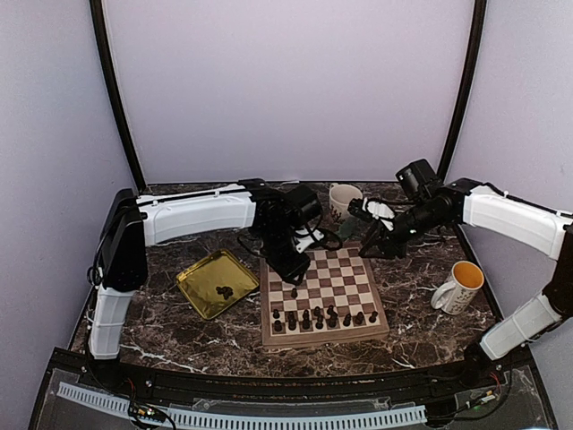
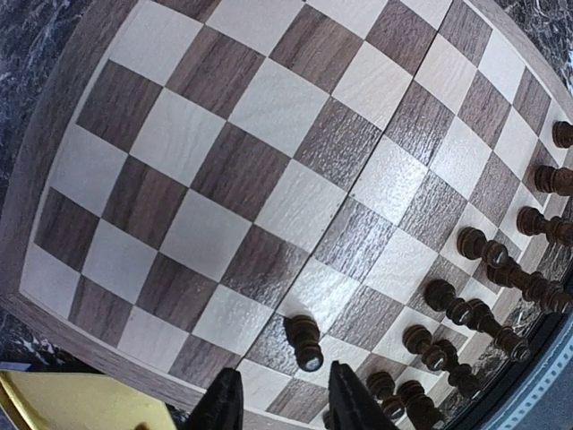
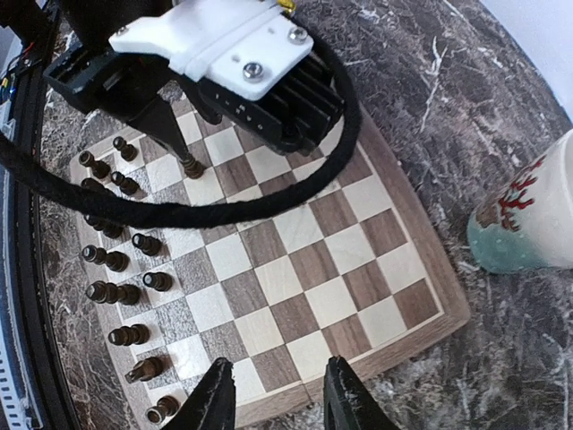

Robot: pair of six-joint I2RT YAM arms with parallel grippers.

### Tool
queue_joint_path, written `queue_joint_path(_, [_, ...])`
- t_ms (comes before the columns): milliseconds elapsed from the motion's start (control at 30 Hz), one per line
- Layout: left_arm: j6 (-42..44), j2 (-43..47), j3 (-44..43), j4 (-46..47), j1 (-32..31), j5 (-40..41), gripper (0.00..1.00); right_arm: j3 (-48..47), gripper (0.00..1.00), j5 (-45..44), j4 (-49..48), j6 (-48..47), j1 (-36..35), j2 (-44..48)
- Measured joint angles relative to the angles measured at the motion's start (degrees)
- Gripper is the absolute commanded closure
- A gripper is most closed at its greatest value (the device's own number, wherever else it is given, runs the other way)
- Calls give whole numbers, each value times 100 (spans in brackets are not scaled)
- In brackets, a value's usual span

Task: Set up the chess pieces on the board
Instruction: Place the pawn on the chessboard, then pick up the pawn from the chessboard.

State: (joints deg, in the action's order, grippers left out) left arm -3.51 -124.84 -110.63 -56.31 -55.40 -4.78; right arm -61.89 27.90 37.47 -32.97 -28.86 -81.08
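Far left: a shiny gold tray point(image 1: 199, 279) lies on the dark, white-veined marble table point(image 1: 170, 336), just beside the board's left edge. A small dark clump point(image 1: 224, 291) rests in it; we cannot tell how many pieces it holds.

Chess pieces point(image 1: 318, 316): tiny, dark brown-black turned figures with a slight gloss. Most stand in two rough rows along the near edge of the board point(image 1: 345, 273). A lone piece point(image 2: 304, 342) stands upright on a dark square near the board's left side, well apart from those rows.

Left arm: white shell, black wrist. It reaches from the left across the tray's far side and angles down over the board's far-left corner. The left gripper point(image 2: 286, 403) hangs over the lone piece with its black fingers point(image 2: 224, 403) parted. We see a gap on both sides of the piece, so nothing is pinched.

Board: square, glossy wood grain, walnut-brown and cream squares, pale rim, with a seam across the middle. It lies flat at the table's centre.

Right arm: it comes in from the right and dips toward the board's far-right corner. The right gripper point(image 3: 279, 399) hovers at the rim there, its fingers point(image 3: 215, 394) spread with nothing between them.

A patterned mug point(image 3: 528, 215), teal and red, stands beyond that corner. Far right, off the board, stands a white mug point(image 1: 458, 287) with a yellow inside.
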Motion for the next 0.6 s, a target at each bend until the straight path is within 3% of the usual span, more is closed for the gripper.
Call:
queue_joint_path(200, [186, 243, -24, 11, 251, 236, 62, -874, 62, -234, 356, -146, -2, -26])
queue_joint_path(333, [229, 649, 66, 269, 817, 385, 62, -1480, 61, -337, 573, -199, -55, -216])
queue_joint_path(600, [153, 1980, 1318, 1646, 2028, 693, 61, -2229, 62, -542, 861, -212, -608, -1086])
